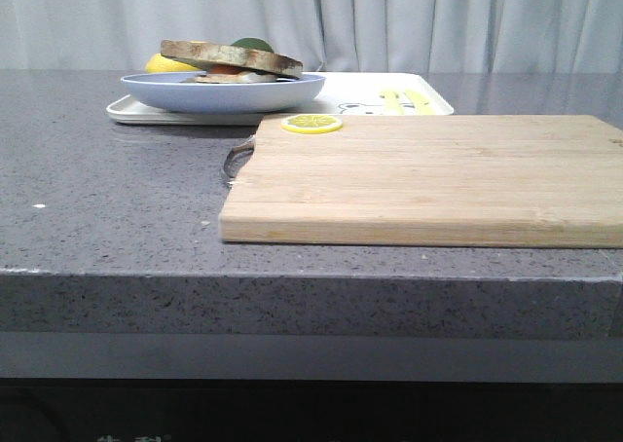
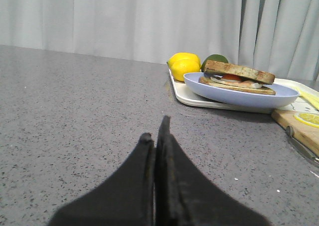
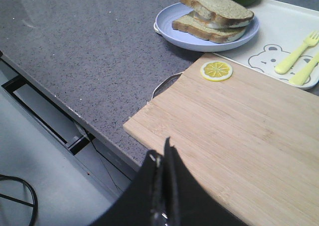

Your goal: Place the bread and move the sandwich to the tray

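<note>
The sandwich lies on a round pale-blue plate that rests on the left end of the white bear-print tray at the back of the counter. A brown-crusted slice of bread lies on top of the egg filling, slightly tilted. The sandwich, plate and tray show in the left wrist view, and the sandwich, plate and tray show in the right wrist view. My left gripper is shut and empty over bare counter. My right gripper is shut and empty above the cutting board's near corner. Neither shows in the front view.
A wooden cutting board with a metal handle lies in front of the tray, with a lemon slice on its far corner. A lemon and a green fruit sit behind the plate. A yellow fork lies on the tray.
</note>
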Motion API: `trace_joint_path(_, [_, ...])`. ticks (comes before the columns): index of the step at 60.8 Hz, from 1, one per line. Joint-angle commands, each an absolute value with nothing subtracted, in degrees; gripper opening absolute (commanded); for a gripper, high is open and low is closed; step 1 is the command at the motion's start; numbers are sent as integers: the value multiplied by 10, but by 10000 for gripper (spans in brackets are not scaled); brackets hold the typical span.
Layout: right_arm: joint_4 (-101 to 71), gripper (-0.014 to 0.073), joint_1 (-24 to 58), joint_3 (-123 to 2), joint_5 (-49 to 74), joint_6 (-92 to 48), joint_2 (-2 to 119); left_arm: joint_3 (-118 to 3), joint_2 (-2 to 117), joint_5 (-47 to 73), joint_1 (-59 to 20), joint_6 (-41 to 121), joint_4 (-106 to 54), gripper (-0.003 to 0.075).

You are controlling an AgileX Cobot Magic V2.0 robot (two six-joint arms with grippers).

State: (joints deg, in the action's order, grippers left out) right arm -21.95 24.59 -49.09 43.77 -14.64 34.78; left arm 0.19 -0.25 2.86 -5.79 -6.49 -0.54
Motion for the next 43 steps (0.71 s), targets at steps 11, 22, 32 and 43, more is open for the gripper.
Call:
trace_joint_path(11, [-232,-69,243,-506,400,-155,349,3,-16,-21,-61,-71,-5,-20])
trace_joint_path(22, [-232,-69,243,-506,400,-155,349,3,-16,-21,-61,-71,-5,-20])
trace_joint_path(32, [-232,-69,243,-506,400,-155,349,3,-16,-21,-61,-71,-5,-20])
trace_joint_path(43, [-223,-69,243,-494,390,-155,337,3,-16,-21,-61,-71,-5,-20])
